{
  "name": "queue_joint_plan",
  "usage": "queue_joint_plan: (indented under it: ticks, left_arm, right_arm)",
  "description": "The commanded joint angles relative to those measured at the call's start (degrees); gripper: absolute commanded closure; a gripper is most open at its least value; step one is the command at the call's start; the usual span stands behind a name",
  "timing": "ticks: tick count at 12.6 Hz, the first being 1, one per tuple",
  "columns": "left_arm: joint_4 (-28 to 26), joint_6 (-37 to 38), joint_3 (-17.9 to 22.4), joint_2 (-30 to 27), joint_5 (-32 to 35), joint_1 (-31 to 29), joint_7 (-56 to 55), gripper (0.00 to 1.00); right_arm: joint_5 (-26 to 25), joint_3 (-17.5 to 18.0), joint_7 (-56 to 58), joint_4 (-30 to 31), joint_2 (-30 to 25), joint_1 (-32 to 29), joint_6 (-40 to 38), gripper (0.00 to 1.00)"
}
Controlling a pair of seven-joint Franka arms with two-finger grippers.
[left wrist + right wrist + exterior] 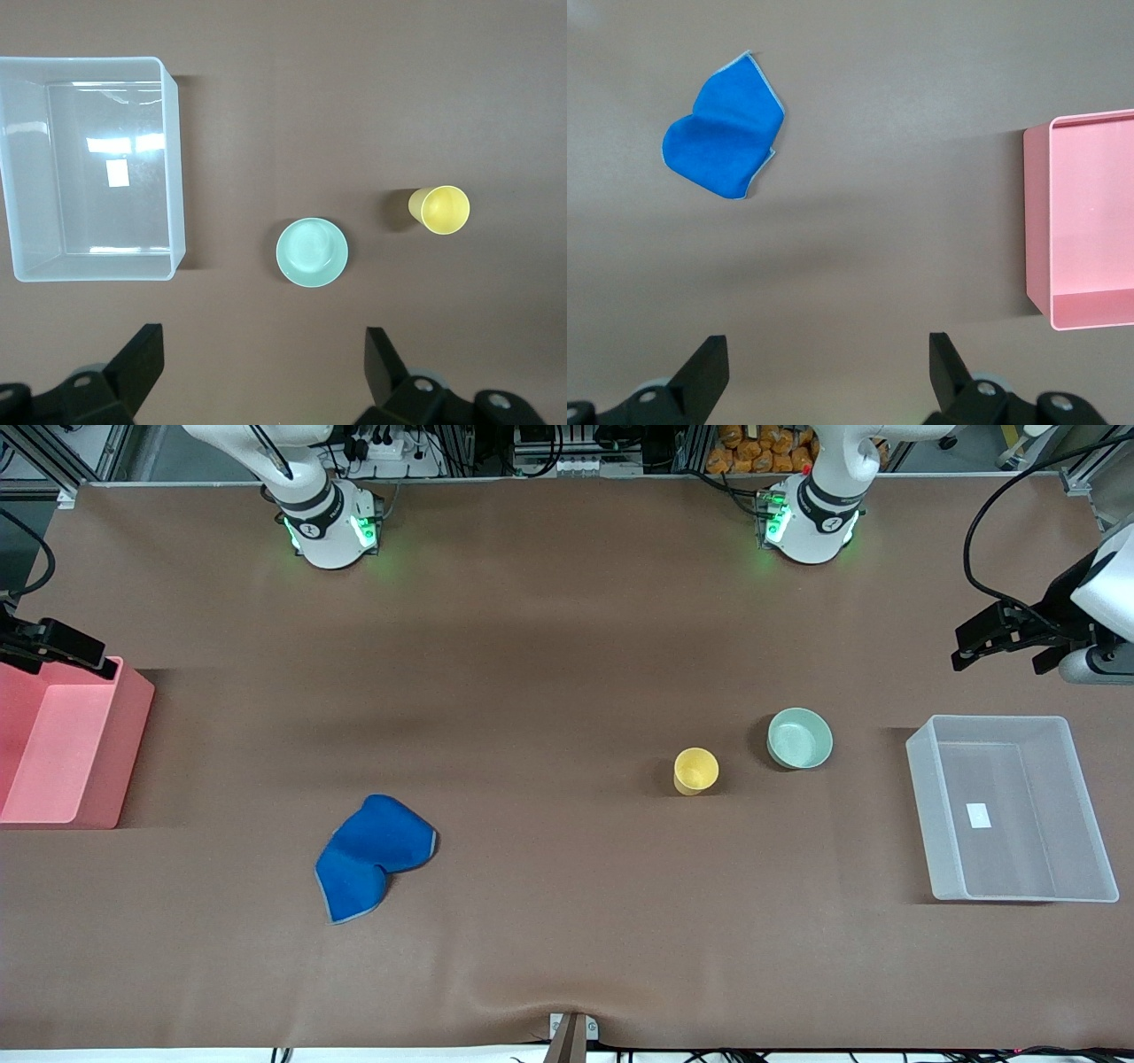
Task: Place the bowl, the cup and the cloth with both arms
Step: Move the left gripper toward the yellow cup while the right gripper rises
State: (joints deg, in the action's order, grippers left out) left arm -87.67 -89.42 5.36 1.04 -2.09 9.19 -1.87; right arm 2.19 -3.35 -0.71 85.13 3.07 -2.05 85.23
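The mint-green bowl stands upright on the brown table, also in the left wrist view. The yellow cup stands upright beside it, slightly nearer the front camera and apart from it, and shows in the left wrist view. The blue cloth lies crumpled toward the right arm's end, also in the right wrist view. My left gripper hangs open and empty above the table at the left arm's end. My right gripper hangs open and empty above the table beside the pink bin.
A clear plastic bin sits empty at the left arm's end, beside the bowl. A pink bin sits empty at the right arm's end. The brown mat has a small ripple at its front edge.
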Motion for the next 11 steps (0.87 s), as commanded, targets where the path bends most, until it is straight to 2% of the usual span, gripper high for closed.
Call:
queue_joint_plan:
  ticks: [1, 6, 9, 11]
  left_arm:
    - [0.2, -0.1, 0.2, -0.2, -0.6, 0.3, 0.6, 0.0]
    - [0.1, -0.4, 0.0, 1.7, -1.4, 0.6, -0.4, 0.0]
    - [-1.3, -3.6, -1.3, 4.7, -5.4, 0.6, -2.2, 0.0]
    - [-3.7, -7.6, -3.9, 6.5, -5.9, 1.2, -6.5, 0.0]
  right_arm:
    - [0.8, 0.8, -0.7, -0.3, 0.2, -1.3, 0.0, 0.0]
    - [0.8, 0.8, -0.7, -0.4, 0.8, -1.6, 0.3, 0.0]
    - [0.8, 0.8, -0.7, -0.4, 0.8, -1.6, 0.2, 0.0]
    - [0.0, 0.8, -0.5, -0.9, 2.4, -1.5, 0.7, 0.0]
